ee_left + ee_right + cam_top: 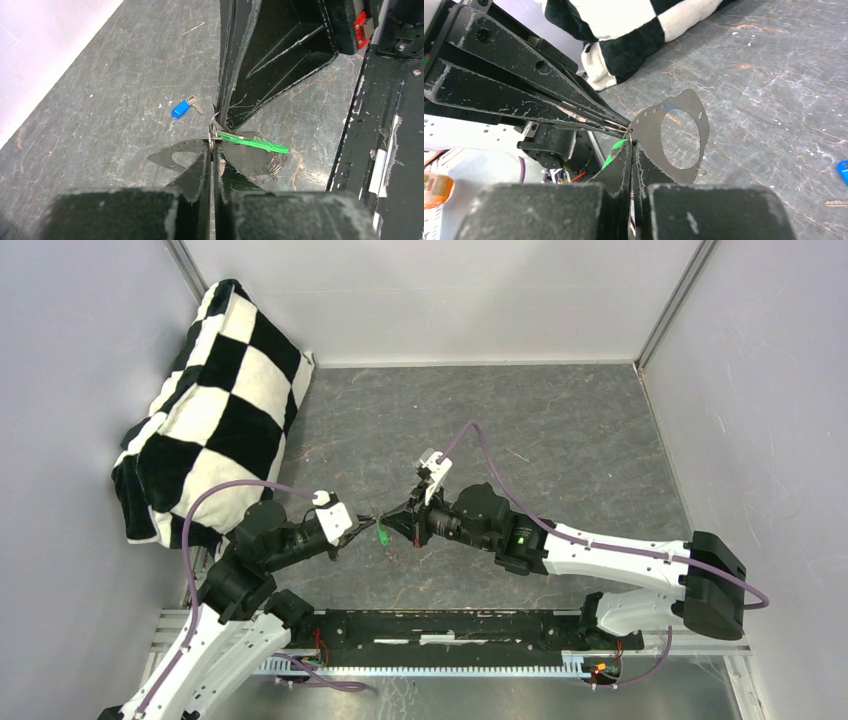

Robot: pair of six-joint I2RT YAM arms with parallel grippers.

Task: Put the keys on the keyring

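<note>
My left gripper (pixel 370 517) and right gripper (pixel 392 521) meet tip to tip above the middle of the table, both shut. In the left wrist view my left gripper (pixel 212 145) pinches the keyring (pixel 160 156), a small wire ring that holds a flat grey tag with small holes. The right wrist view shows my right gripper (pixel 631 143) shut at the same spot on the keyring (pixel 686 100). The green key (pixel 252 141) hangs where the tips meet; it also shows in the top view (pixel 382 533) and the right wrist view (pixel 616 150). The blue key (pixel 181 108) lies loose on the table.
A black-and-white checkered pillow (pixel 215 400) leans in the back left corner. Grey walls close the table on three sides. A black mounting rail (pixel 450 635) runs along the near edge between the arm bases.
</note>
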